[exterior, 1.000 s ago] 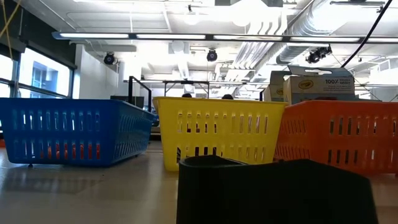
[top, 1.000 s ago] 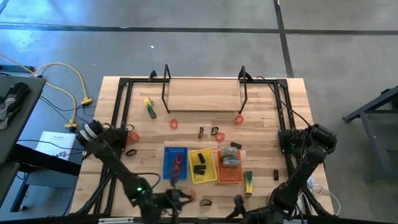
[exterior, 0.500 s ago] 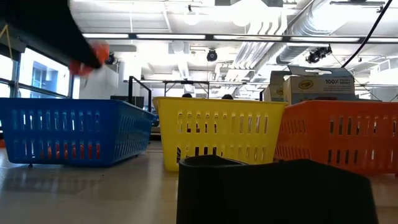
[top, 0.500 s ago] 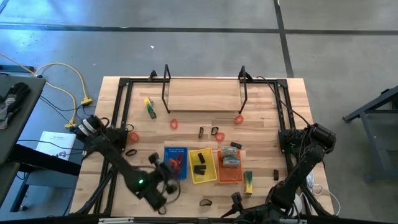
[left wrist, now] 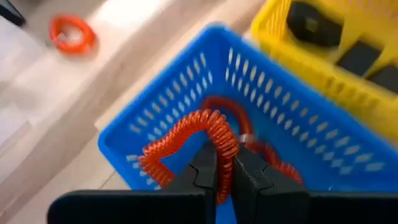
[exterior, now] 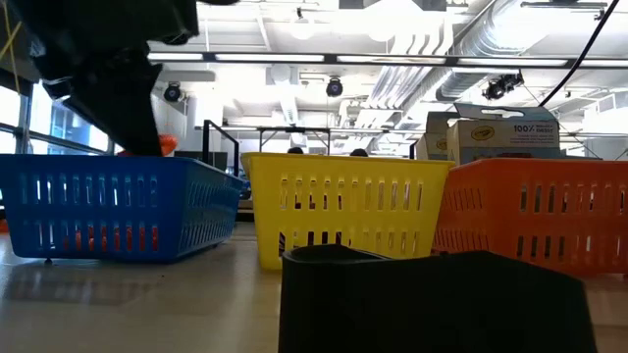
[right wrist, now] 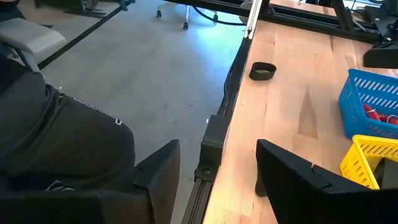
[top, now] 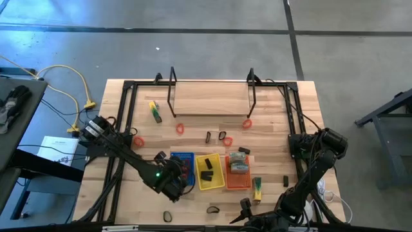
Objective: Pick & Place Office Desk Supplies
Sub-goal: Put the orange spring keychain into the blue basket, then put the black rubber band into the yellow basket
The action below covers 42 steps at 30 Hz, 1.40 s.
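Blue tray [left wrist: 186,81] under coil-gripping left hand [left wrist: 225,163]

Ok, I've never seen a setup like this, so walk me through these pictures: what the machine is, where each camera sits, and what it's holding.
It is a robot with two dark arms at a wooden table. One camera looks straight down, one sits at table height, and one rides on each wrist. Three small trays stand side by side: the blue tray, the yellow tray and the orange tray. Small red loops and black clips lie scattered around them. The left tool is shut on a red coiled loop, above the blue tray, where more red loops lie. The right tool waits open at the table's near edge, holding nothing.
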{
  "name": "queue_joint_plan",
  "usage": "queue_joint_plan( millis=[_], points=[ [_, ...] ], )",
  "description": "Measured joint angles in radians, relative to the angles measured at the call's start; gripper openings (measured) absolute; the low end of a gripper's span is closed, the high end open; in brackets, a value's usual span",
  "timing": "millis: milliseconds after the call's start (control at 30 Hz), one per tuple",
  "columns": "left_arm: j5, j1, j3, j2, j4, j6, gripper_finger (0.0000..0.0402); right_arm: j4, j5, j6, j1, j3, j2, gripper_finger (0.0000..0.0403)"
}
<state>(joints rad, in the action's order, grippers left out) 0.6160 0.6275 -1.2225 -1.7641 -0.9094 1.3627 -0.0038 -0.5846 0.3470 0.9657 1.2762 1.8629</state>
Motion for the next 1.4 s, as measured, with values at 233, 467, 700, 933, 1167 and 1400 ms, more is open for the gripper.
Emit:
queue_joint_plan(
  millis=[233, 467, 700, 933, 1167, 1400],
  points=[
    [-0.018, 0.0, 0.0, 0.0, 0.005, -0.063, 0.0019, 0.0, 0.0, 0.0, 0.0, 0.0, 0.0, 0.0199],
    [-0.017, 0.011, 0.0, 0.0, 0.036, -0.17, 0.0044, 0.0, 0.0, -0.003, 0.0, 0.0, 0.0, 0.0199],
    [-0.013, 0.012, 0.0, 0.0, 0.037, -0.204, 0.0047, 0.0, 0.0, -0.003, -0.005, 0.0, 0.0, 0.0199],
    [-0.013, 0.009, 0.0, 0.0, 0.039, -0.26, 0.0064, -0.001, 0.0, -0.003, -0.005, 0.0, 0.0, 0.0199],
    [-0.017, 0.012, 0.0, 0.0, 0.039, -0.258, 0.0142, -0.001, 0.0, -0.003, -0.005, 0.0, 0.0, 0.0199],
    [-0.03, 0.012, 0.001, 0.01, 0.038, -0.333, 0.0183, -0.001, 0.0, -0.003, -0.005, 0.0, 0.0, 0.0199]
  ],
)
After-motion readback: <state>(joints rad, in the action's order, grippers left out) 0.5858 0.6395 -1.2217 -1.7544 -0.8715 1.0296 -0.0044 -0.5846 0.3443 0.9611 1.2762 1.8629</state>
